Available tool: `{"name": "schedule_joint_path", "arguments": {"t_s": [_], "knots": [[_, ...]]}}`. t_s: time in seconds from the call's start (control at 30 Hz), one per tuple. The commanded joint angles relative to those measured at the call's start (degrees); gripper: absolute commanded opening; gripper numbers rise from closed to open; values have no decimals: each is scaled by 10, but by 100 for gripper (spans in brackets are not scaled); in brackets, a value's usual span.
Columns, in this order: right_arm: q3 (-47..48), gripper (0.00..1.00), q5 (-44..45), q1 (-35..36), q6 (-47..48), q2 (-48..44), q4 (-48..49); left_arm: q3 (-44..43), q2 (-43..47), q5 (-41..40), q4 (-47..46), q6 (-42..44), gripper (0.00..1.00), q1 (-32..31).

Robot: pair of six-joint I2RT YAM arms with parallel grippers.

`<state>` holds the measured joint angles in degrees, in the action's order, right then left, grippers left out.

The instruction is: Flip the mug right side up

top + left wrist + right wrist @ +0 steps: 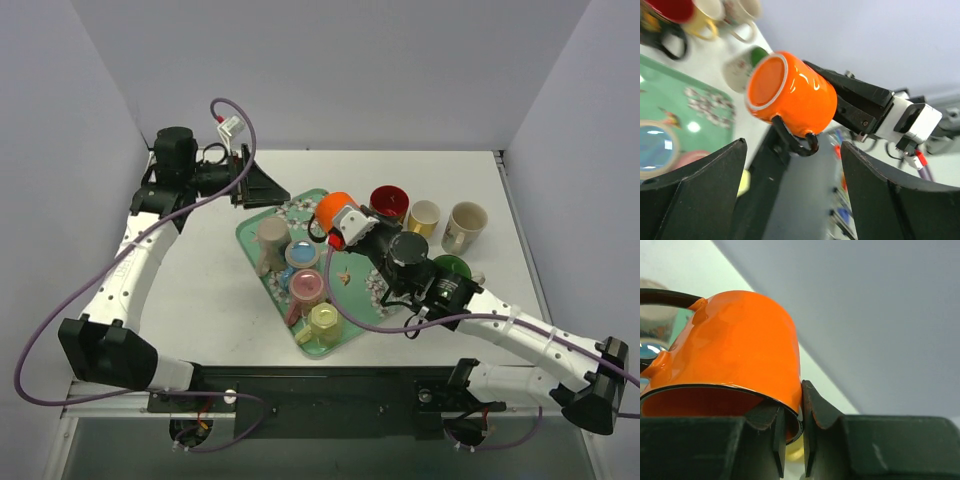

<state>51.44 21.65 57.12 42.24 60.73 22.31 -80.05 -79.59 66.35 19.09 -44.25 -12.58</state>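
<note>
Mid-air, above the far edge of the green floral tray [285, 210]: a glossy orange mug [800, 95], ceramic, with a black loop handle [795, 140]. It lies on its side, neither inverted nor upright. The white-ringed base faces the left wrist camera and the mouth points back toward the right arm. It touches nothing below.

The right end effector [792, 407] is clamped narrow on the mug's wall at the rim, one finger inside the mouth and one outside. A rim pinch like this leaves the body and base free, and probably lets a wrist roll carry the mouth upward.

The left end effector [793, 150] is spread wide and holds nothing. It stands just clear of the mug on the base side, both fingers apart from the glaze. It has likely just let go of the mug after passing it to the right one, and is drawing back.

Stage, as I judge it: about halfway through the turn, with the mouth sideways. What remains is to finish the rotation and set the base down.

Landing options look ample. The tray carries the beige cup [270, 240] and three others. A red mug [388, 200] and its neighbours line the white worktop [210, 300] to the right.

Risk: a thin-wall pinch on slick glaze could slip as the weight shifts.
</note>
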Motion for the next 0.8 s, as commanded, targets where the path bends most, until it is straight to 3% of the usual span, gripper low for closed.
{"name": "schedule_joint_path", "arguments": {"t_s": [0.0,0.13,0.27,0.4,0.53,0.77], "knots": [[60,0,45,-36,-146,-14,-131,-90,-15,-123,172,223,87,39],[115,0,22,-66,-260,-15,-324,-128,-28,-249,264,389,88,49],[143,0,-20,-68,-365,-21,-484,-100,-21,-308,278,439,89,61],[126,0,-81,-69,-535,-21,-610,-64,-21,-323,263,464,90,71],[53,0,-123,-65,-658,-17,-657,-46,-31,-309,249,463,90,74],[-72,0,-86,-32,-800,-69,-656,-13,-27,-311,238,484,90,75]]}}
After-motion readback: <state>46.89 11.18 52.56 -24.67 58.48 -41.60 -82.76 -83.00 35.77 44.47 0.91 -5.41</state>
